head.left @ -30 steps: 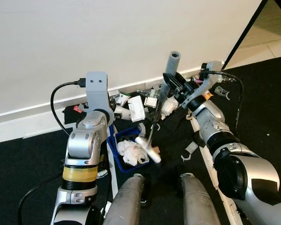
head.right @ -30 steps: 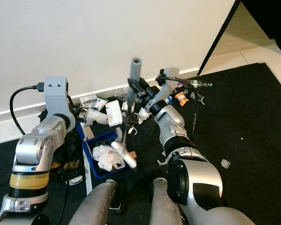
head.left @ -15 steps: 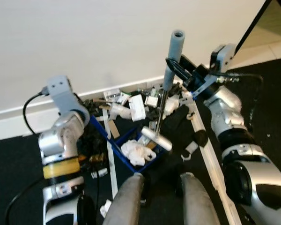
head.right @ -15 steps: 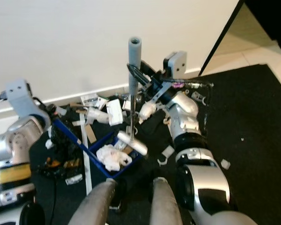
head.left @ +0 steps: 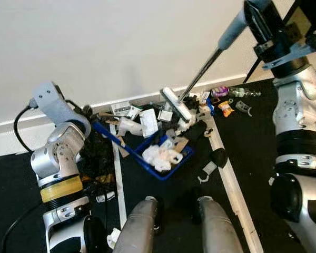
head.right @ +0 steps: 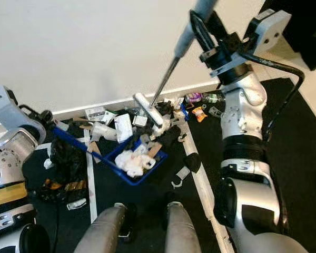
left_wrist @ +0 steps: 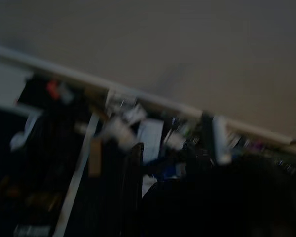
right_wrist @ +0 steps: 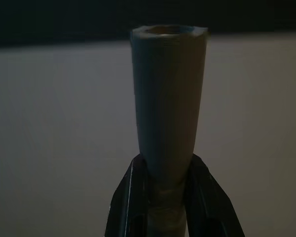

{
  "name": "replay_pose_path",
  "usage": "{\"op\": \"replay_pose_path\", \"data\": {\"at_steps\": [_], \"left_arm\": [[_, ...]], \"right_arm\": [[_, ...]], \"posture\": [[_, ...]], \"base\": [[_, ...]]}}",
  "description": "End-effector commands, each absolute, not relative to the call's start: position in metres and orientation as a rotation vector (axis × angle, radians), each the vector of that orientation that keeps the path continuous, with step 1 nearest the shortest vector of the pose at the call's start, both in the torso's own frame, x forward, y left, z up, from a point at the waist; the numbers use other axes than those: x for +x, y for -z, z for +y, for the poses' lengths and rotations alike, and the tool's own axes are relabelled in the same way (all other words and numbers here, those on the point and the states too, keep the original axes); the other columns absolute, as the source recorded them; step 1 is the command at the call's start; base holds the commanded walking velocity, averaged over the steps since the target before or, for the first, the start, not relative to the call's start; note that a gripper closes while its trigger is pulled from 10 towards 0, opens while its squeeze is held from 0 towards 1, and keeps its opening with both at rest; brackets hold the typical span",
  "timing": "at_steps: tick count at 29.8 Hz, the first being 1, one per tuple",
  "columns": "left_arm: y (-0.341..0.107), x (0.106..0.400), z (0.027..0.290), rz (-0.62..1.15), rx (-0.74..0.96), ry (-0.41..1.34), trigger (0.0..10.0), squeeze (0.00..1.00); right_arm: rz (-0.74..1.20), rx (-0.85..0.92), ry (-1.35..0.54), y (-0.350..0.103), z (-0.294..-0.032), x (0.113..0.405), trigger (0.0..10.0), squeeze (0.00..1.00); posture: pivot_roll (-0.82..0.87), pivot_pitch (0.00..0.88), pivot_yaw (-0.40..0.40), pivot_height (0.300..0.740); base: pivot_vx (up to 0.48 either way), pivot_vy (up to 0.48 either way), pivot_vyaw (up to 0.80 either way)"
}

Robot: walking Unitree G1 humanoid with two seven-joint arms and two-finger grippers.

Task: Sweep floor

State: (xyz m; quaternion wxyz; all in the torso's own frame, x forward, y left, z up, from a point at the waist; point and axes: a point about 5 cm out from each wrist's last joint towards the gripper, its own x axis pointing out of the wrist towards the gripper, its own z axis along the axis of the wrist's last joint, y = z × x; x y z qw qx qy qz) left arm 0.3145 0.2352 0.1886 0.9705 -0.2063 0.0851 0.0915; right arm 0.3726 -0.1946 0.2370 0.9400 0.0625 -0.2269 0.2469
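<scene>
My right gripper (head.right: 209, 29) is raised high at the upper right, shut on the broom's grey grip (right_wrist: 166, 98); its black fingers (right_wrist: 127, 200) press both sides of the grip. The metal shaft slants down to the pale broom head (head.left: 175, 104), which hangs above the litter heap (head.left: 147, 117) by the wall. A blue dustpan (head.left: 173, 167) holding crumpled white paper (head.left: 160, 155) sits tilted in front of the heap. Its long handle (head.left: 113, 139) runs up-left to my left gripper (head.left: 88, 113), which is shut on it. The left wrist view is dark and blurred.
Boxes, wrappers and a plastic bottle (head.left: 237, 93) lie along the baseboard. A black bag (head.left: 97, 153) sits by my left arm. Two white tape lines (head.left: 225, 176) cross the black floor. My legs (head.left: 142, 226) stand just behind the dustpan. A dark door frame (head.right: 300, 31) stands at right.
My right arm has swung up and right, lifting the broom head out of the dustpan toward the wall. My left arm has shifted left with the dustpan. The view has shifted.
</scene>
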Motion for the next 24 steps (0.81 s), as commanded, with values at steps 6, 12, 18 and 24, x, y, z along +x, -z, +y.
{"op": "replay_pose_path", "data": {"at_steps": [6, 12, 18, 24], "left_arm": [[-0.225, 0.309, 0.228, -0.043, -0.391, -0.077, 10.0, 0.00], [-0.227, 0.301, 0.237, -0.083, -0.390, -0.046, 10.0, 0.00], [-0.219, 0.298, 0.243, -0.059, -0.368, -0.064, 10.0, 0.00], [-0.212, 0.294, 0.234, -0.096, -0.370, -0.035, 10.0, 0.00]], "right_arm": [[-0.128, 0.106, -0.197, -0.160, -0.216, 0.368, 10.0, 0.00], [-0.109, 0.107, -0.052, -0.161, -0.246, 0.365, 10.0, 0.00], [-0.159, 0.124, -0.043, -0.171, -0.254, 0.366, 10.0, 0.00], [-0.103, 0.157, -0.087, -0.159, -0.232, 0.370, 10.0, 0.00]], "posture": [[0.08, 0.174, 0.013, 0.740], [0.07, 0.163, 0.023, 0.740], [0.06, 0.154, 0.027, 0.740], [0.06, 0.139, 0.020, 0.740]], "base": [[0.000, 0.000, 0.00], [0.000, 0.000, 0.00], [0.000, 0.000, 0.00], [0.000, 0.000, 0.00]]}}
